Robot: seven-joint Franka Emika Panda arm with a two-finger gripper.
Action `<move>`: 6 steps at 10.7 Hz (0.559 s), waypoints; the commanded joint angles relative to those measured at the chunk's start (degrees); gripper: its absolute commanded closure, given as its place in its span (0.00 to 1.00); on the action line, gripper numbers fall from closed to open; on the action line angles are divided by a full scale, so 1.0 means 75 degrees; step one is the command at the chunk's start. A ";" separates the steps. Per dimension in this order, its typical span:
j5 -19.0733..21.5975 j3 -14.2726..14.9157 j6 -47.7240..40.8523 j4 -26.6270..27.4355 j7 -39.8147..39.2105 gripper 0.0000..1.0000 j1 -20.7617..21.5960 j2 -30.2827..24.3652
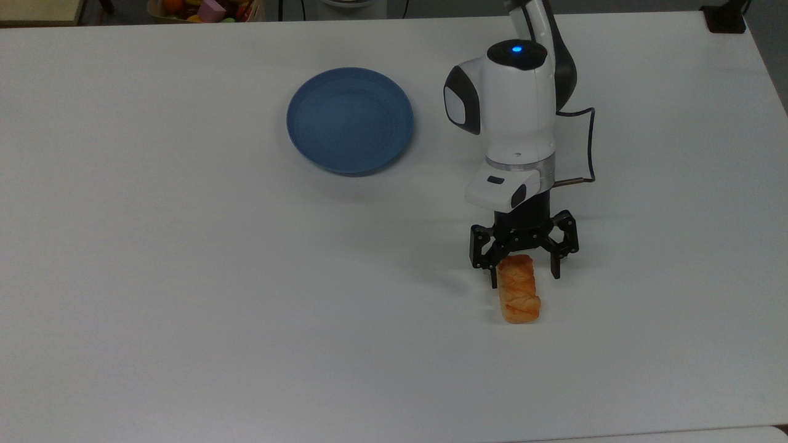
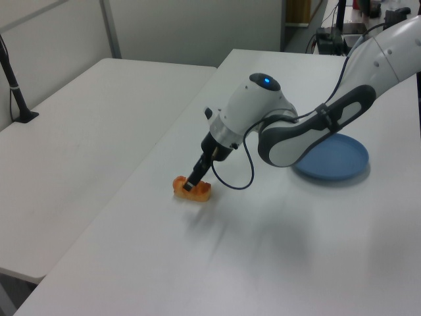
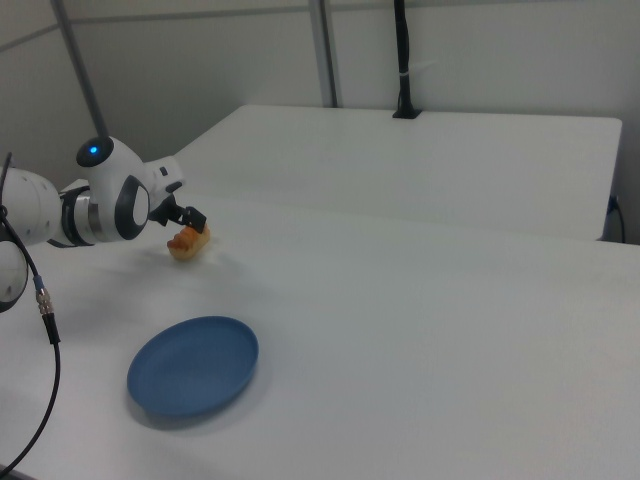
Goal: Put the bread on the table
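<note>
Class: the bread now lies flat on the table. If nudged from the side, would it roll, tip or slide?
The bread lies lengthwise on the table, so it probably slides rather than tips. Its oblong, flat-sided shape makes rolling unlikely. It looks small, so likely light and easily shifted by the open end effector.

Beside my work surface stood a second plain white rectangular table [image 2: 85, 131], set close alongside with a narrow seam between the two. A black clamp-mounted pole [image 2: 12, 79] rose from its far edge, and it showed again in the right view [image 3: 402, 60]. Pale grey partition walls [image 3: 500, 55] with slim metal uprights [image 3: 325, 50] closed off the room behind. Past the top view's upper edge sat a box of colourful toys [image 1: 206, 9]. The light was even and soft.
</note>
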State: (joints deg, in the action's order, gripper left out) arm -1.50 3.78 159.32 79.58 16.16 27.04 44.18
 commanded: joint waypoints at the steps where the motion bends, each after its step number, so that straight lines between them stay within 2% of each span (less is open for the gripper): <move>1: -0.0105 0.0094 -0.0008 0.0695 0.0061 0.00 0.0016 -0.1117; 3: -0.0117 0.0141 -0.0823 0.1189 0.0037 0.00 -0.0042 -0.2054; 6: -0.0152 0.0153 -0.3446 0.1226 -0.0044 0.00 -0.0463 -0.3099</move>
State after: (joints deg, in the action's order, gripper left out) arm -1.56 4.75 144.73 83.92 16.14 25.48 29.12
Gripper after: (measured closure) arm 0.000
